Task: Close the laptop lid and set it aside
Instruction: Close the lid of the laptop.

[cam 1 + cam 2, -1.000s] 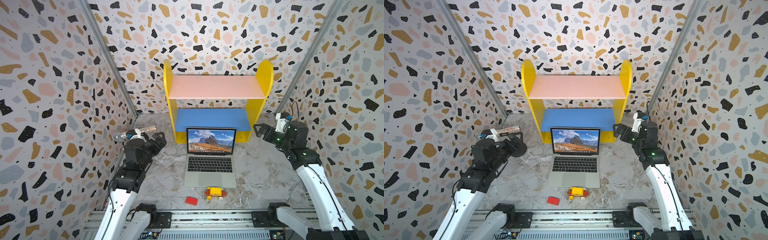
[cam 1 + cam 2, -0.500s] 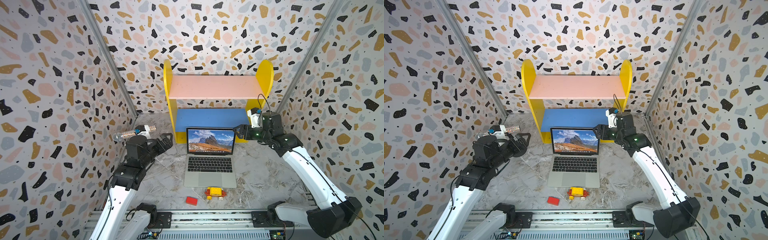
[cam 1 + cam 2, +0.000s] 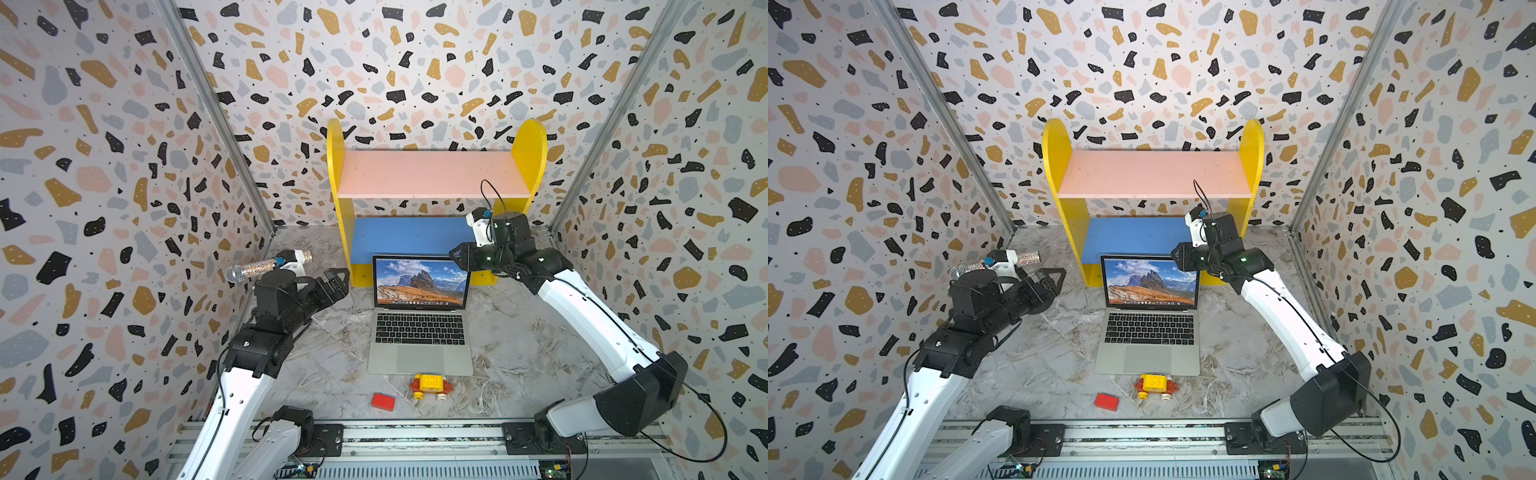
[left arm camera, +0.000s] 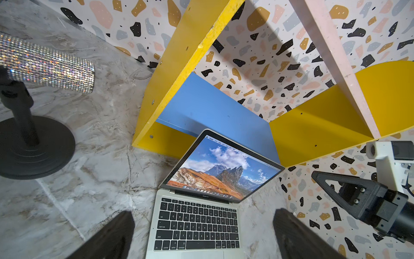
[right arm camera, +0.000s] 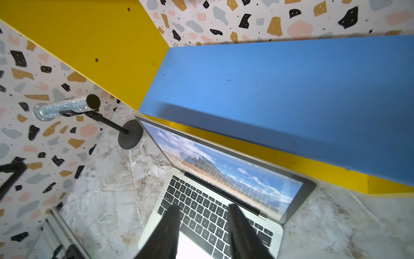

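Field notes, lid still up.

The laptop (image 3: 419,332) sat open at the middle of the marble counter (image 3: 519,332), with the trackpad toward the arm bases and the hinge toward the yellow shelf (image 3: 528,158) at the back wall. The laptop lid (image 3: 420,280) stood raised and tilted slightly back, showing the mountain wallpaper. Its top edge lay just in front of the shelf's blue lower board (image 3: 407,235).

Your right fingers (image 5: 170,228) hung at the lid's upper corner on your right side. In both top views they overlapped that corner. The left wrist view showed a gap between their tip and the lid, so I logged them as apart. They stood partly spread with nothing between them.

Your left fingers (image 4: 112,235) hovered off the lid's left edge, well clear of it and above bare counter. They were spread wide, released and grasping nothing. The left wrist view looked between them at the keyboard.

A glitter microphone (image 3: 257,270) on a black stand (image 4: 33,145) sat beyond your left arm, near the left wall. A yellow toy car (image 3: 430,384) lay just in front of the laptop's front edge, and I could not tell whether it touched. A red block (image 3: 383,402) lay beside the car, nearer the rail and apart from the laptop.
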